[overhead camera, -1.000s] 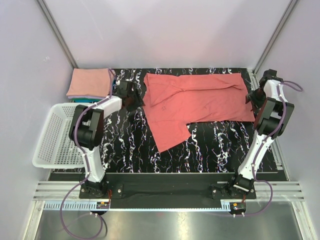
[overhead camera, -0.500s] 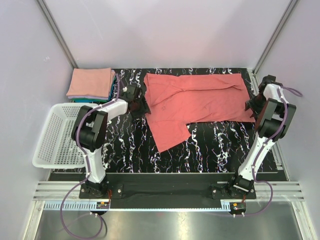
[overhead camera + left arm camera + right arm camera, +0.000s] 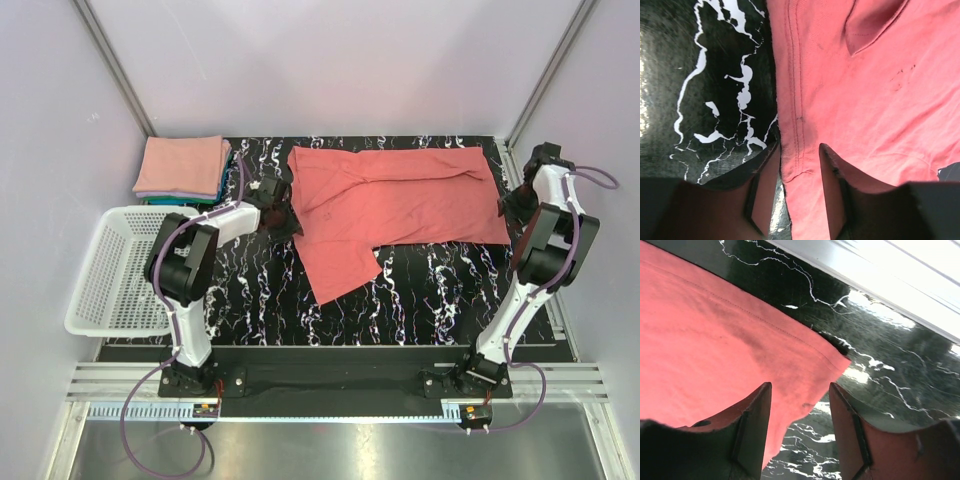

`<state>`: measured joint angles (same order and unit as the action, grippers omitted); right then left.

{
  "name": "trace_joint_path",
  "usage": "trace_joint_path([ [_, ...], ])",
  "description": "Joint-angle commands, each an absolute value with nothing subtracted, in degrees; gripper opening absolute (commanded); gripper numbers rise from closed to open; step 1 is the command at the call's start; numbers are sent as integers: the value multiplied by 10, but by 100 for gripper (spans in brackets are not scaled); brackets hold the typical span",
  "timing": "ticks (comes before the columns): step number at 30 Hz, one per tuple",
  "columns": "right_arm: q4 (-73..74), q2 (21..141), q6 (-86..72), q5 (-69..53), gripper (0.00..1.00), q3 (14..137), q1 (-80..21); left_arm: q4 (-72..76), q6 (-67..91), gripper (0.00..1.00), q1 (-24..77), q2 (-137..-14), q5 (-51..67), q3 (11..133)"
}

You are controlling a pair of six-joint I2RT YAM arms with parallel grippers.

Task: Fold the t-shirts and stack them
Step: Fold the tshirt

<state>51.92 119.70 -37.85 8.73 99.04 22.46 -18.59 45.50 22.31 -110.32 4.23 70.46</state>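
A coral-red t-shirt [image 3: 400,200] lies spread flat across the back of the black marbled table, with one part hanging toward the front. My left gripper [image 3: 283,216] is open at the shirt's left edge. In the left wrist view [image 3: 799,150] its fingers straddle the stitched hem of the shirt [image 3: 865,90]. My right gripper [image 3: 508,205] is open at the shirt's right edge. In the right wrist view [image 3: 800,387] its fingers stand over the shirt's corner [image 3: 715,330]. A folded salmon pink t-shirt [image 3: 183,165] lies on a teal one [image 3: 190,200] at the back left.
A white mesh basket [image 3: 115,270] overhangs the table's left side. Pale walls close in the back and both sides. A metal rail [image 3: 880,280] runs along the table's right edge, close to my right gripper.
My left gripper has shifted slightly toward the front at the shirt's left edge. My right arm has shifted slightly at the shirt's right edge. The shirt has not moved.
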Motion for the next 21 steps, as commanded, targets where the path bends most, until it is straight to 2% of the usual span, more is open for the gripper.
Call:
trace_joint_path([
  [1, 532, 1145, -365, 117, 57, 999, 227, -203, 467, 41, 227, -1122, 54, 707],
  [5, 533, 1122, -374, 103, 57, 986, 227, -242, 468, 29, 232, -1121, 40, 706],
  [6, 533, 1118, -376, 100, 57, 984, 227, -245, 467, 19, 236, -1110, 18, 702],
  [8, 532, 1109, -375, 98, 57, 980, 227, -256, 462, 4, 238, -1101, 2, 686],
  [9, 533, 1105, -374, 97, 57, 980, 227, -267, 461, 0, 238, -1097, -12, 681],
  [21, 473, 1035, -388, 31, 53, 820, 228, -321, 382, 0, 229, -1004, -78, 617],
])
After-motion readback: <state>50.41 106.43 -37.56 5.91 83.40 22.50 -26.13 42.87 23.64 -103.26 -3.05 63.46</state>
